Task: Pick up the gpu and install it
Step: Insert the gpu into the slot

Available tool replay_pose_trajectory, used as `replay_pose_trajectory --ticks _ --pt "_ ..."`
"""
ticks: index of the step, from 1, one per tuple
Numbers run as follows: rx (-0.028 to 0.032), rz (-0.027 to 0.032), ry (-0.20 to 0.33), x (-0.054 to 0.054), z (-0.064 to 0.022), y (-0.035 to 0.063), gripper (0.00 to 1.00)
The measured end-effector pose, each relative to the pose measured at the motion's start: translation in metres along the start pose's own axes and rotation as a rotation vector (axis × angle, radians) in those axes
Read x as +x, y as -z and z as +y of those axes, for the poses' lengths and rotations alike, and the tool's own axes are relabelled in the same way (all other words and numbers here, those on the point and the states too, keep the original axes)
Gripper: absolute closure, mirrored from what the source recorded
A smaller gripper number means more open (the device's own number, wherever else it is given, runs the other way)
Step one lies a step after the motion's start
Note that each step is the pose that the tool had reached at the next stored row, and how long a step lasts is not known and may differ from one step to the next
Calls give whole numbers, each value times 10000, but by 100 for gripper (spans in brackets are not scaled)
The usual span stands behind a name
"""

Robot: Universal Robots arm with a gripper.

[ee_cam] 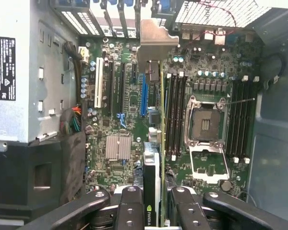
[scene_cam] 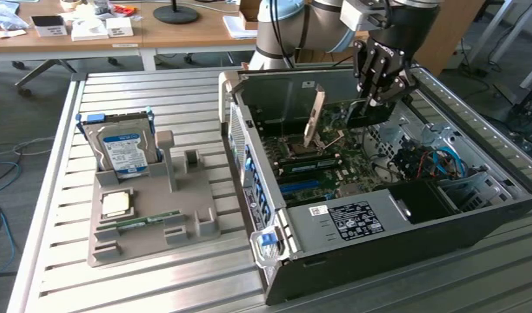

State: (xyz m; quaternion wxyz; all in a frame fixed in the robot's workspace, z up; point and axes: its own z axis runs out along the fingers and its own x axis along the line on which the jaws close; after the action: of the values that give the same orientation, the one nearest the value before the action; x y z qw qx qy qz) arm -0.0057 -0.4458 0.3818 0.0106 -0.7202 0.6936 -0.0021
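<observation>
A: What has the tool (scene_cam: 377,98) got?

B: Its black, jointed fingers (ee_cam: 132,208) are clamped on both faces of the gpu (ee_cam: 152,165). The wrist view shows this thin, flat card edge-on, with a green board edge, a dark matte face and a bent silver end bracket (ee_cam: 156,43) at its far end.

A: And where does the card sit?

B: It is inside the open case (scene_cam: 379,261), a dark sheet-metal box lying on its side toward the edge of the table (scene_cam: 162,287) on the exterior view's right. The card stands upright on its long edge over the motherboard (ee_cam: 115,110), running alongside a long blue slot (ee_cam: 143,96). Whether its lower edge touches the board cannot be told.

A: What surrounds it?

B: The board is green and crowded with small components. It carries a square, finned silver heat sink (ee_cam: 118,146) and a metal-framed processor socket (ee_cam: 205,124) flanked by long dark memory slots.

A: And outside the case?

B: The table top is ribbed aluminium slats. Near its edge on the exterior view's left rests a grey moulded holder (scene_cam: 153,244). It carries an upright silver hard drive (scene_cam: 122,147) with a blue-white label, a narrow green RAM stick (scene_cam: 148,222) lying flat and a small square chip (scene_cam: 115,204).
</observation>
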Motion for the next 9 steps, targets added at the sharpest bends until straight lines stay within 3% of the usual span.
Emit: replay_pose_trajectory --ticks 9 --pt "2 -5 -7 0 4 -11 73"
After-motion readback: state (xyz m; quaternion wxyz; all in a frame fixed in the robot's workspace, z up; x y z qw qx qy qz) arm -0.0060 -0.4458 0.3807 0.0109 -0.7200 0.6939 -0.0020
